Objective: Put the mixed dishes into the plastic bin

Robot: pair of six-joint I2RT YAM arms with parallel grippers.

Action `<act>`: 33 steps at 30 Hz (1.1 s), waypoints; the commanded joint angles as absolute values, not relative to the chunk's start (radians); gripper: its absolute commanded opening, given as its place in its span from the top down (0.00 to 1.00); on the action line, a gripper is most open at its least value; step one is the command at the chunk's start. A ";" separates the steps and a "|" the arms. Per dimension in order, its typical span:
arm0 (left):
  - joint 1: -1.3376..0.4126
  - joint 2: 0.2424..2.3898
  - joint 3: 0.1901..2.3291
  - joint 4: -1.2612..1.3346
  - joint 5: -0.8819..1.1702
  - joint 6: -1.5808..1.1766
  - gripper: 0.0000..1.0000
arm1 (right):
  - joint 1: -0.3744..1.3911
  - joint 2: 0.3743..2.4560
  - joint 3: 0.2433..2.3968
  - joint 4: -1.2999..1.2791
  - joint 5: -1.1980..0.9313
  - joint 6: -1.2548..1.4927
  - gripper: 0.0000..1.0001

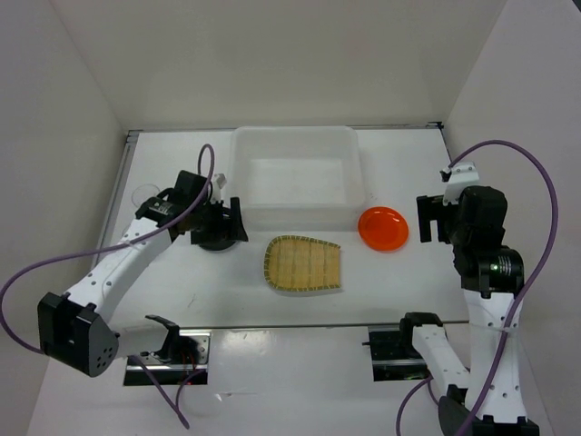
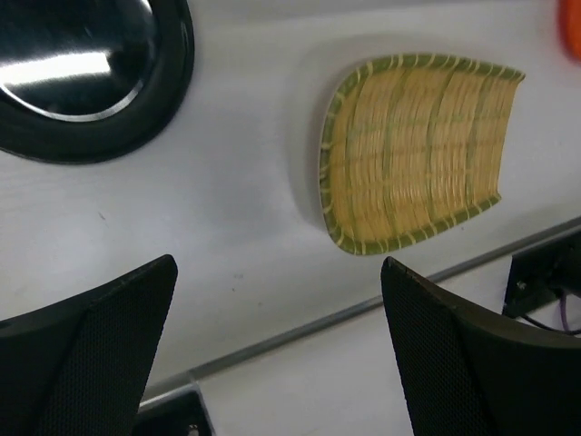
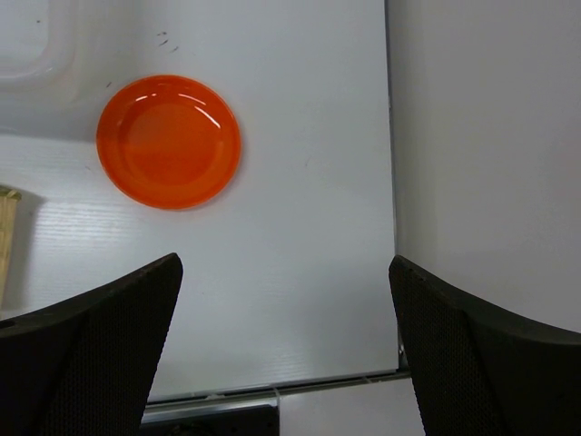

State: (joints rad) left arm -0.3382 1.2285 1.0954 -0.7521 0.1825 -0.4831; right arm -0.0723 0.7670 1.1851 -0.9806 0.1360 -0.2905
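Note:
The translucent white plastic bin (image 1: 295,133) stands at the back middle, and I see nothing in it. The tan bamboo tray (image 1: 305,263) lies in front of it and also shows in the left wrist view (image 2: 418,150). The orange plate (image 1: 382,228) lies right of the tray and also shows in the right wrist view (image 3: 169,141). The black plate (image 1: 216,242) lies left of the tray, partly under my left gripper (image 1: 229,227); it also shows in the left wrist view (image 2: 82,73). That gripper (image 2: 279,265) is open and empty. My right gripper (image 1: 428,218) hangs open and empty just right of the orange plate (image 3: 284,261). A clear glass cup (image 1: 145,193) stands far left.
White walls close in the table on the left, back and right. A metal rail (image 1: 300,324) runs along the near edge, with the arm mounts in front of it. The bin's corner (image 3: 32,45) shows in the right wrist view.

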 commanded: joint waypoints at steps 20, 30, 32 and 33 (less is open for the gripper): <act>-0.531 1.506 0.861 -0.255 0.287 -0.615 0.01 | -0.078 0.718 1.195 -0.962 0.097 -0.301 0.01; -0.549 1.646 0.825 -0.068 0.356 -0.606 0.02 | -0.078 0.707 1.224 -1.011 0.141 -0.310 0.01; -0.549 1.666 0.815 -0.048 0.367 -0.606 0.03 | -0.078 0.707 1.224 -1.011 0.150 -0.319 0.01; -0.560 1.680 0.815 -0.032 0.367 -0.606 0.04 | -0.078 0.707 1.224 -1.011 0.159 -0.319 0.01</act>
